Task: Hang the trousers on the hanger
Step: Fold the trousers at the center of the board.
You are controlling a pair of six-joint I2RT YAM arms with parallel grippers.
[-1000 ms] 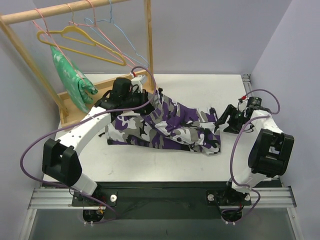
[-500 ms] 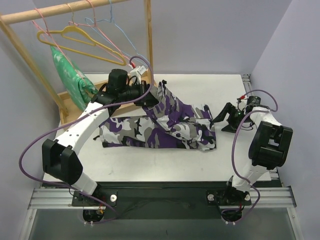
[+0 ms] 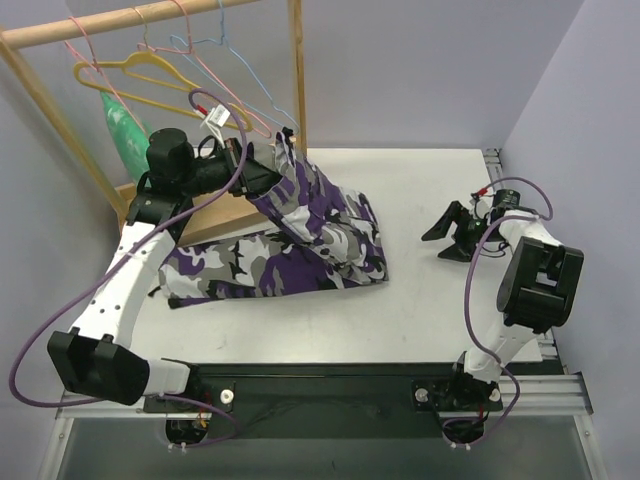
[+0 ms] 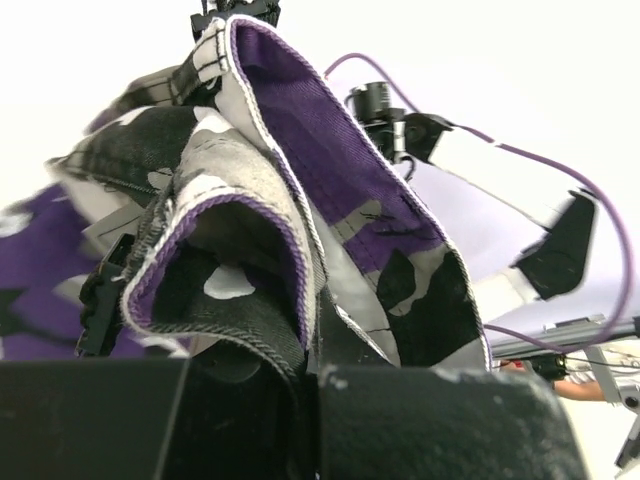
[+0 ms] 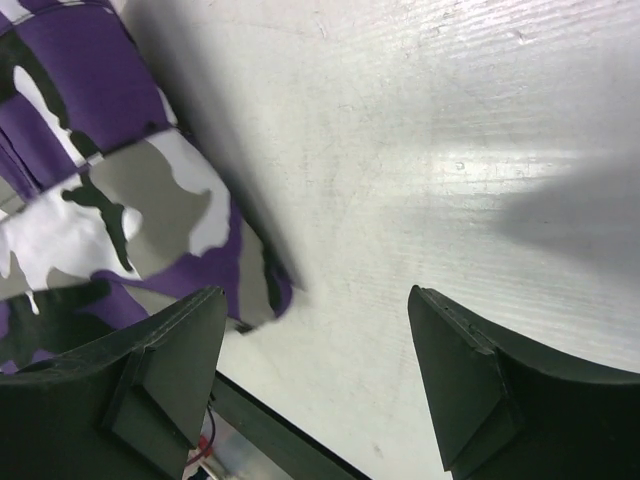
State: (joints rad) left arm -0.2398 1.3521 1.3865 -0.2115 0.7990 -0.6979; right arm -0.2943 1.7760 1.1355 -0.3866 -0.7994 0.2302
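- Gripping the trousers (image 3: 300, 230) with my left gripper (image 3: 272, 160): fingers clenched on a bunched fold of the cloth. In the left wrist view the fold is doubled over right at the fingers, with its purple inner face showing.
- The held fold is raised off the table (image 3: 430, 310). The rest of the trousers trails down and to the right, then back left, and lies on the table's left half.
- The hanger (image 3: 150, 57) hangs from the wooden rail (image 3: 100, 25) at the far left. My held fold sits near its right tip and below it; I cannot tell whether they touch. The trousers are not yet on it.
- My right gripper (image 3: 435, 247) sits low at the table's right side, fingers spread and grasping nothing. The right wrist view shows bare table between them, with the trouser edge off to the left, apart from both.
- Count: one pair of trousers, one yellow hanger and one blue hanger (image 3: 222, 40). I make out two pink hangers (image 3: 184, 20), though the wires overlap. One green garment (image 3: 125, 130) hangs on the rail.
- Versus one second ago: my left arm has swung up and left toward the rail, dragging the trousers along. Their right end, then just beside my right fingers, now lies well apart from them. My right fingers stand wider than before.
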